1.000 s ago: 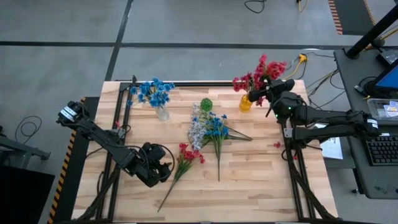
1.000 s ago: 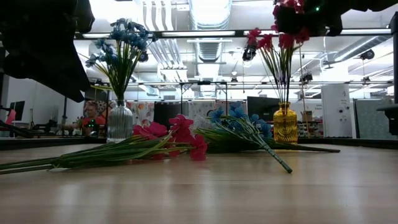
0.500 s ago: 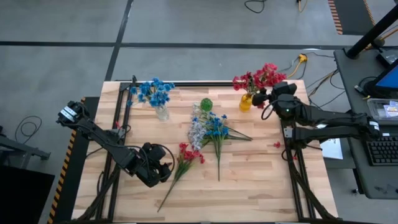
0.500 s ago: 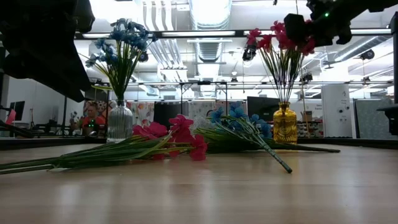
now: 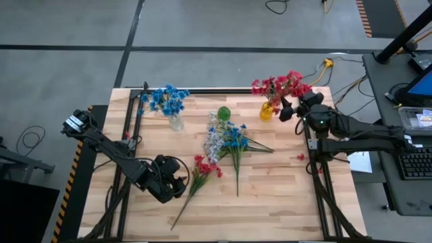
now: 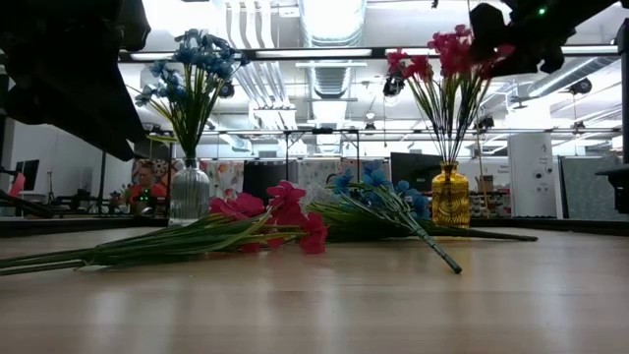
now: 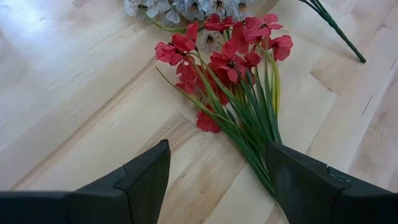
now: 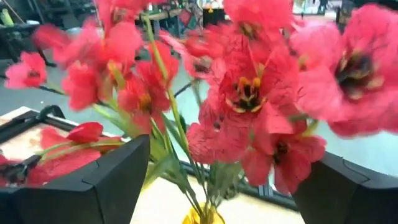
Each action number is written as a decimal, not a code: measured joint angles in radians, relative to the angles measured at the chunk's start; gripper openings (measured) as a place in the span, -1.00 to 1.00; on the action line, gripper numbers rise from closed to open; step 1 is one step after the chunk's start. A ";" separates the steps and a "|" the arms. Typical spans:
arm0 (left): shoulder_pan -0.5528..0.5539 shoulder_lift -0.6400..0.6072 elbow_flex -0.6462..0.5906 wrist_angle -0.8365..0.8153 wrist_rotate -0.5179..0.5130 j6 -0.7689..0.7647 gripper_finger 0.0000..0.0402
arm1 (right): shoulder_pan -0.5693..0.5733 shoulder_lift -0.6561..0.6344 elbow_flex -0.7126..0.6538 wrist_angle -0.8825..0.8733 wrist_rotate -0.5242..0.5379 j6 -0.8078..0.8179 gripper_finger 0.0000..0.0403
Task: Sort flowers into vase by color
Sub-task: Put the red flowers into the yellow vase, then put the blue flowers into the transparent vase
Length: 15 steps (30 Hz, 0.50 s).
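From my remote station: 3 vases stand along the table's [image 5: 283, 202] far edge, the left vase [image 5: 176, 123] holding a bunch [image 5: 166, 98], the middle vase [image 5: 223, 113] holding none, the right vase [image 5: 266, 111] holding another bunch [image 5: 280, 86]. Loose sprays [image 5: 226, 140] lie at centre, just before the middle vase; 1 more spray [image 5: 200, 173] lies nearer the front, to their left. The left gripper [image 5: 177, 187] sits beside that spray's stems; the right gripper [image 5: 290, 108] hangs just right of the right vase.
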 joint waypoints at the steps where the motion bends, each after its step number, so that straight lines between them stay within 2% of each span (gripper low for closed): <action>1: 0.000 0.000 0.000 0.000 0.000 0.000 0.23 | 0.000 -0.007 0.000 -0.024 0.000 0.017 0.68; 15: 0.000 0.000 0.000 0.005 0.001 -0.009 0.23 | 0.000 -0.064 0.000 -0.253 -0.086 0.194 0.70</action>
